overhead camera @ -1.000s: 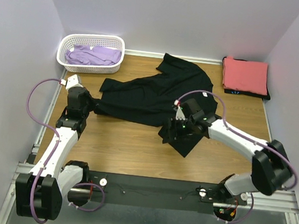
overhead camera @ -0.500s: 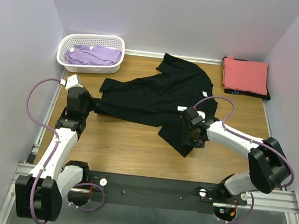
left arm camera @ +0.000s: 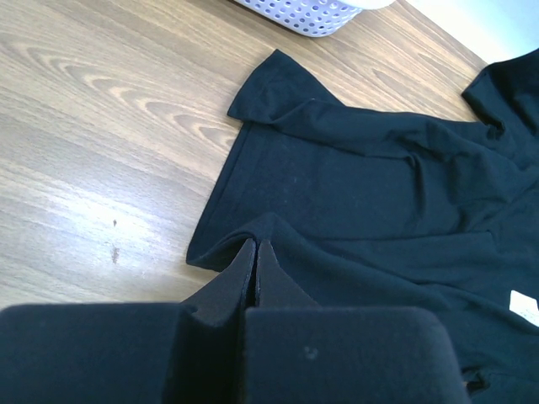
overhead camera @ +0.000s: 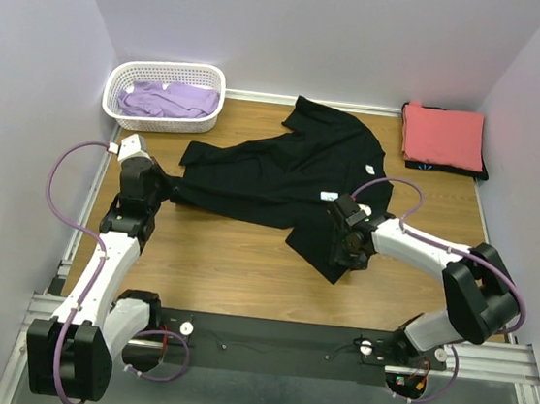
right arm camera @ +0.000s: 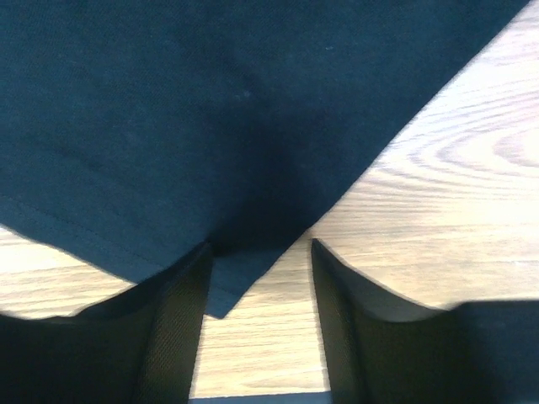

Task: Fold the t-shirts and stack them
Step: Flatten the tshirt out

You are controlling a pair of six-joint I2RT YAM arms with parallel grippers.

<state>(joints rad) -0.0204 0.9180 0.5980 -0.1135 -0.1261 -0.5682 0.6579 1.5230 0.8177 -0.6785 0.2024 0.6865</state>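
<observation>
Flattening seems the step in hand. Right hand (right arm camera: pixel 259 252), spread, straddles the near corner of the plain black cotton t-shirt (overhead camera: pixel 274 168) at 5 o'clock on the wooden tabletop (overhead camera: pixel 225 255); left hand (left arm camera: pixel 255 261) pinches its hem at 9 o'clock. Next, the right must close, then both pull apart. Folded coral-red t-shirt (overhead camera: pixel 442 134) lies at 1 o'clock.

Up the table's (overhead camera: pixel 225 255) left edge with the left arm (overhead camera: pixel 114 243), elbow bent, wrist turned in toward the middle. Clamped tight at the left gripper (left arm camera: pixel 255 252): jaws pressed together, pinching the tee's (left arm camera: pixel 354 185) hem. Now the right: laid low across from the right edge with the right arm (overhead camera: pixel 421 248), forearm almost flat, wrist near mid-table. Angled down at the right gripper (right arm camera: pixel 259 248), jaws apart, fingers (right arm camera: pixel 173 320) either side of a tee corner.
</observation>
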